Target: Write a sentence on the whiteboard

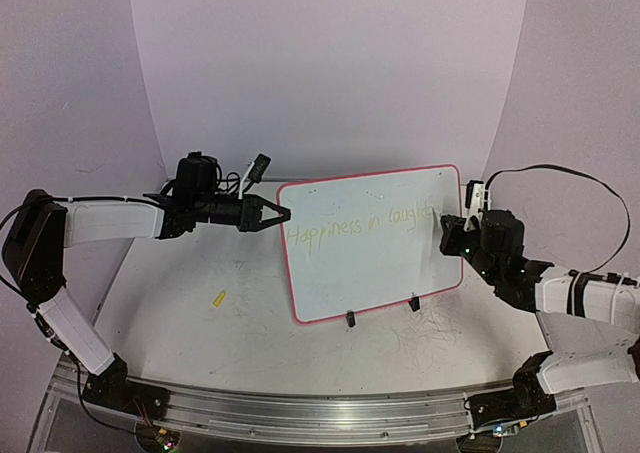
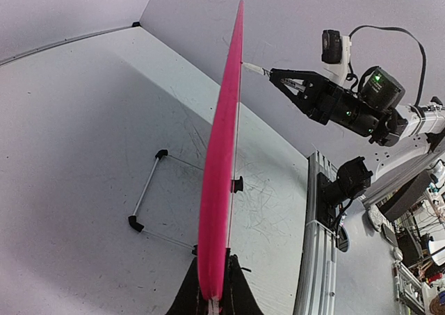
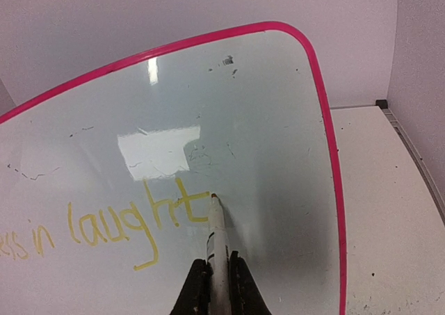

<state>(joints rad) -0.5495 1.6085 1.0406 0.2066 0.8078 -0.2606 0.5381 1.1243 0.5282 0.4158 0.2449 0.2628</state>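
**Marker [image 3: 216,238] tip on the whiteboard [image 1: 375,268]**

The whiteboard stands propped on its black feet, right of centre on the counter [image 1: 180,323]. The left pincer [image 1: 283,214] is clamped on its left rim. The right pincer [image 3: 217,277] grips the white marker, whose tip touches the surface just after "laught" in the yellow sentence [image 1: 360,223] (faint, yet legible).

Here's the rectangular white whiteboard [image 1: 380,268] with rounded corners and a thin pink-red rim. It stands near upright on its long edge on the scuffed white counter [image 1: 200,323], propped on two small black clip feet [image 1: 351,319]. Across its upper half runs the sentence [image 1: 360,223], one line of faint yellow-green handwriting reading "Happiness in laught", the last letters near the right rim.
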